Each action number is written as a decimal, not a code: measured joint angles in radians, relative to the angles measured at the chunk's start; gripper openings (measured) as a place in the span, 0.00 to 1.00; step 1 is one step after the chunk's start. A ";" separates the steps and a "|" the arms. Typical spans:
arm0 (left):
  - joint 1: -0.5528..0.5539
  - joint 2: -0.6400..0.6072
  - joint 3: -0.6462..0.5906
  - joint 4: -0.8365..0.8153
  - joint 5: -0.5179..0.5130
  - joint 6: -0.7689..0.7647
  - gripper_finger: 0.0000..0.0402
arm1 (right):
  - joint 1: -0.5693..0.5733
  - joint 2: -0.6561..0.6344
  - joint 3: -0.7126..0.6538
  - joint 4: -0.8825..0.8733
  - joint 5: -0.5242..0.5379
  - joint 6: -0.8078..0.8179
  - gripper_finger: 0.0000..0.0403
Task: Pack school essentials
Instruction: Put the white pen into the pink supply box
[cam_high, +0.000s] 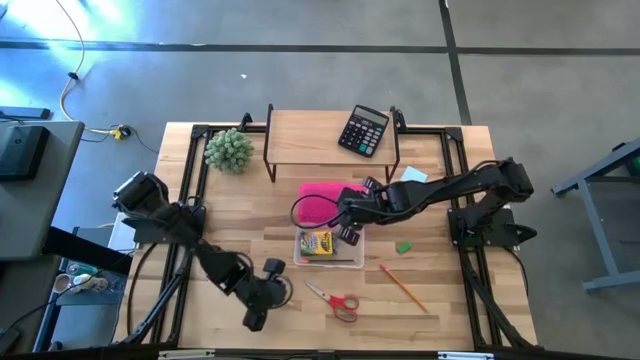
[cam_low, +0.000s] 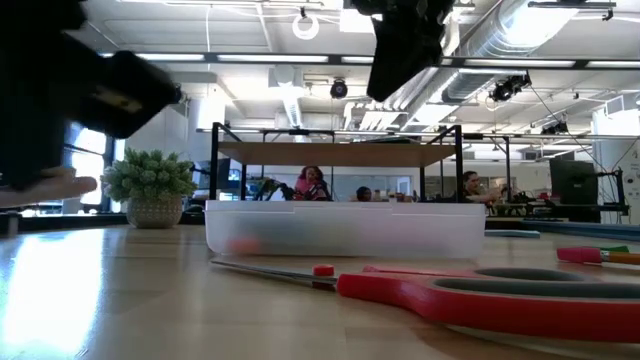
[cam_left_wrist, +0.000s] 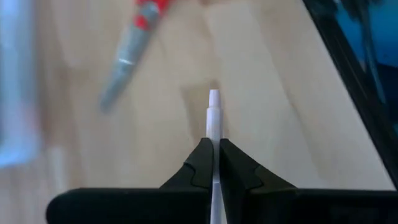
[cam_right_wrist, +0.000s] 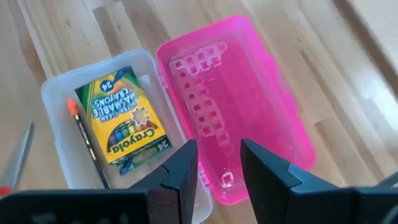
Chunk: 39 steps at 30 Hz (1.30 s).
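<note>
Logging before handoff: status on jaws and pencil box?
Left gripper shut on thin white stick. Right gripper empty above open pink lid. Yellow crayon box in clear case; red-handled scissors still out.

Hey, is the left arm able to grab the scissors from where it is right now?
Probably not yet. The scissors lie in the open just beside the left gripper with nothing between, but that gripper is shut on a thin pale stick, which it would have to drop first.

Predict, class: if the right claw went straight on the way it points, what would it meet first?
Probably the open pink lid of the pencil case, beside the crayon box; the right claw hangs above it, though depth is unclear.
</note>
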 joint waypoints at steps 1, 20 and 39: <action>0.019 0.000 0.013 -0.008 0.000 0.014 0.00 | 0.000 -0.010 0.000 -0.003 0.000 0.002 0.28; 0.293 0.000 0.215 0.022 -0.022 0.210 0.00 | -0.009 -0.082 0.000 -0.033 0.041 0.068 0.28; 0.396 0.130 0.215 0.139 0.016 0.127 0.00 | -0.009 -0.082 0.000 -0.085 0.040 0.074 0.28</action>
